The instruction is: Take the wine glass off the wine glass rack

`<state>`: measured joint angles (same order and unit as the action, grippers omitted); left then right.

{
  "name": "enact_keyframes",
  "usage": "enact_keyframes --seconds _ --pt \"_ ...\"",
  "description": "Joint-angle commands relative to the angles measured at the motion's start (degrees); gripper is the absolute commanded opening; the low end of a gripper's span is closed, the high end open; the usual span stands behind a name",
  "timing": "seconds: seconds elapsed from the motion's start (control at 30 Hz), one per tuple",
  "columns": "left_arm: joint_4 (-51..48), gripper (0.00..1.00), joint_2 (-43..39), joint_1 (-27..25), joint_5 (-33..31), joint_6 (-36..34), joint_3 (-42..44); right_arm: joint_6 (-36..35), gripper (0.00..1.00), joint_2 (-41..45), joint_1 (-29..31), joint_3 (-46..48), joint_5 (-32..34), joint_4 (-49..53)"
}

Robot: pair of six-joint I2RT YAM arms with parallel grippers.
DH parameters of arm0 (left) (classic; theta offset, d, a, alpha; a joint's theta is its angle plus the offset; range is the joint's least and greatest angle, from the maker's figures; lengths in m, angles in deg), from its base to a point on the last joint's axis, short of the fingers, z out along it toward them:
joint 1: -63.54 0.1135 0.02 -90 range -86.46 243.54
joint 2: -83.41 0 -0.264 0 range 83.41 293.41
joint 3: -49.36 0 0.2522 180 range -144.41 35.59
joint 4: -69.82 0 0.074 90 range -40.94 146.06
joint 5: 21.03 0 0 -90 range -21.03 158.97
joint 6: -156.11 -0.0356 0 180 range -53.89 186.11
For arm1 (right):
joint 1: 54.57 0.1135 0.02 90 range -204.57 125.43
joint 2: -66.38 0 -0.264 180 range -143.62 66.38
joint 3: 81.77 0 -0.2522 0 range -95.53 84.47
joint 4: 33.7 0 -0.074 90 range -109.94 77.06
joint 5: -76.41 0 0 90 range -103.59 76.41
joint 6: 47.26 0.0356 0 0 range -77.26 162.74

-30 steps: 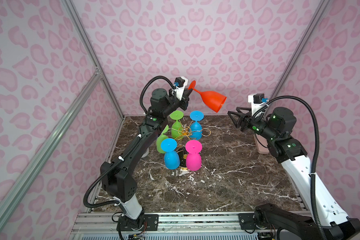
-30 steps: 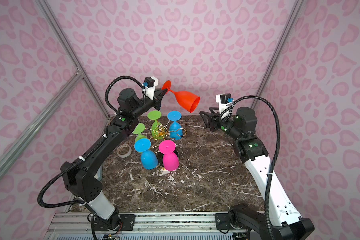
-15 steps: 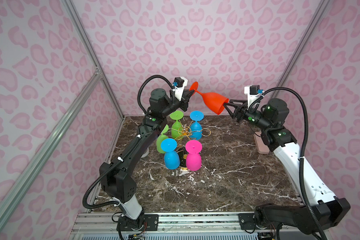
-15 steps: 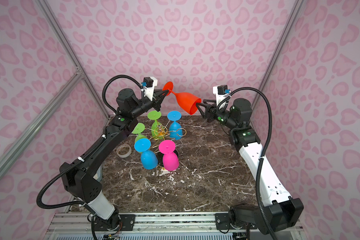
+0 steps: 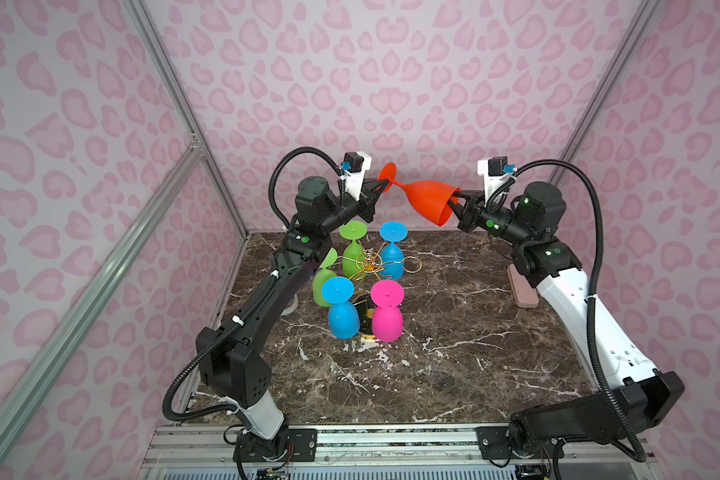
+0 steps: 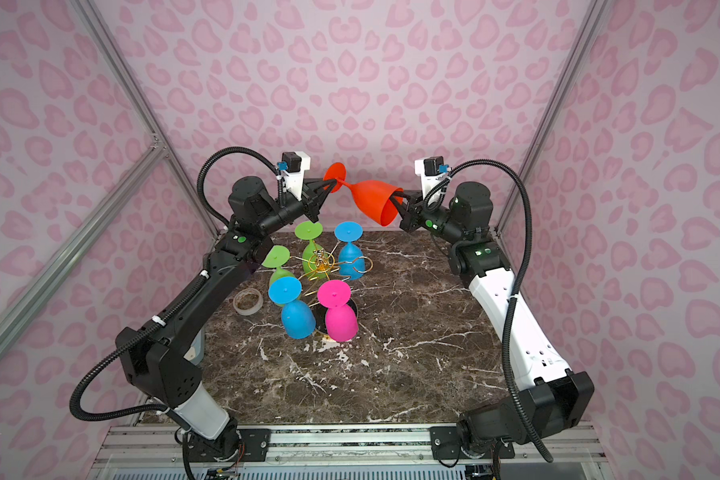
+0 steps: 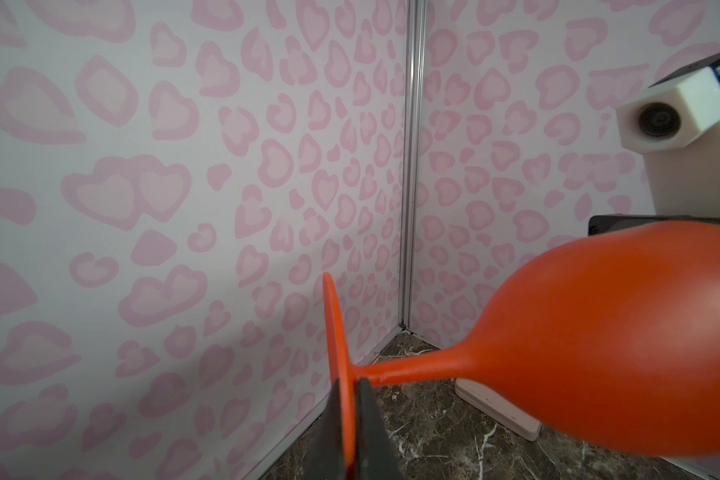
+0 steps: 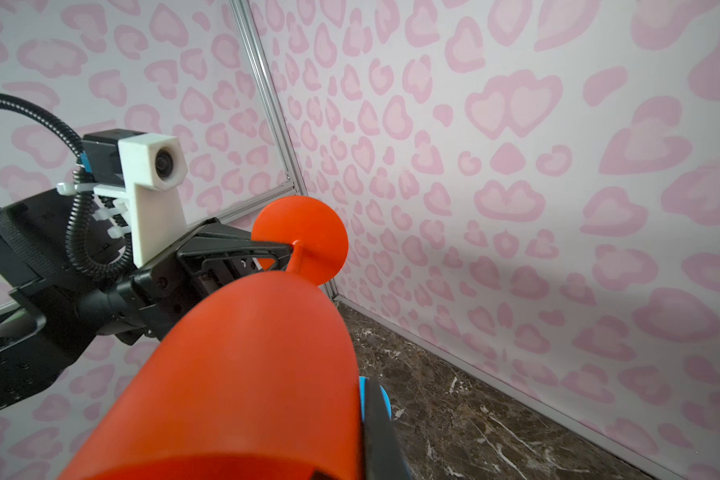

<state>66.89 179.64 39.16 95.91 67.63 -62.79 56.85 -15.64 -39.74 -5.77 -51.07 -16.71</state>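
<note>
Holding the orange wine glass (image 5: 427, 197) aloft, we clamp our left gripper (image 5: 385, 185) shut on its foot and our right gripper (image 5: 454, 199) shut on its rim.

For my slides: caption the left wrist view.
Left gripper clamps the foot of an orange wine glass held sideways above the marble table.

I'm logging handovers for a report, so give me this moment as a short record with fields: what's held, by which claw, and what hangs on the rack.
held item: orange wine glass, in the air, clear of the rack, stem roughly level
left claw: shut on the glass's foot
right claw: shut on the bowl's rim
wine glass rack: gold wire, standing on the table
on rack: two green glasses, two blue glasses, pink glass, bowls down
</note>
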Motion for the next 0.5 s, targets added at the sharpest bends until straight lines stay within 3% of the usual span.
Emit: enact_keyframes --seconds 0.0,0.07,0.23,0.47 --pt "2.5 0.15 -1.0 -0.1 1.6 0.0 0.4 -0.4 0.00 -0.4 0.2 -1.8 3.1 3.3" --pt "2.9 0.22 -1.2 -0.1 1.4 0.2 0.7 -0.7 0.00 -0.4 0.2 -3.1 3.6 5.0" --pt "2.9 0.51 -2.9 0.2 -2.3 -0.2 2.0 -2.3 0.00 -0.5 -1.4 -8.9 7.4 12.8" --pt "3.6 0.72 -9.6 2.1 -11.6 -0.5 6.6 -3.9 0.00 -5.5 -9.3 -20.2 8.6 28.9"
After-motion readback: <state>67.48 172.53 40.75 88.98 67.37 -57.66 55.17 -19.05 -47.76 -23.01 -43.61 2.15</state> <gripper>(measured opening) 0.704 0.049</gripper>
